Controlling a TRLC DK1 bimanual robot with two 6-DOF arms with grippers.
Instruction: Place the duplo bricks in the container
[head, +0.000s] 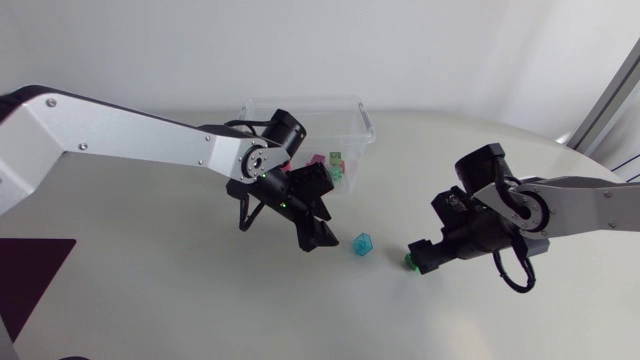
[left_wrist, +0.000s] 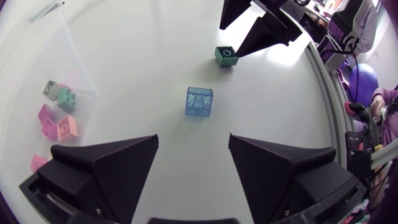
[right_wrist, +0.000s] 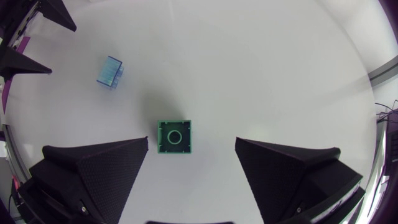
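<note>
A translucent blue brick (head: 362, 244) lies on the white table, just to the right of my left gripper (head: 318, 236). In the left wrist view this blue brick (left_wrist: 199, 101) sits a little ahead of the open fingers, and nothing is between them. A green brick (head: 411, 261) lies at the tips of my right gripper (head: 420, 256). Seen from the right wrist, the green brick (right_wrist: 174, 137) rests in the gap between the open fingers of my right gripper (right_wrist: 191, 165), touching neither. The clear container (head: 355, 112) stands behind my left arm with several bricks (left_wrist: 59, 118) inside.
The container wall (left_wrist: 68, 50) is beside my left gripper (left_wrist: 193, 163). The other arm's fingers (left_wrist: 258, 28) hang just beyond the green brick (left_wrist: 226, 56). The blue brick (right_wrist: 112, 72) lies between both grippers. A dark mat (head: 30, 270) covers the table's left corner.
</note>
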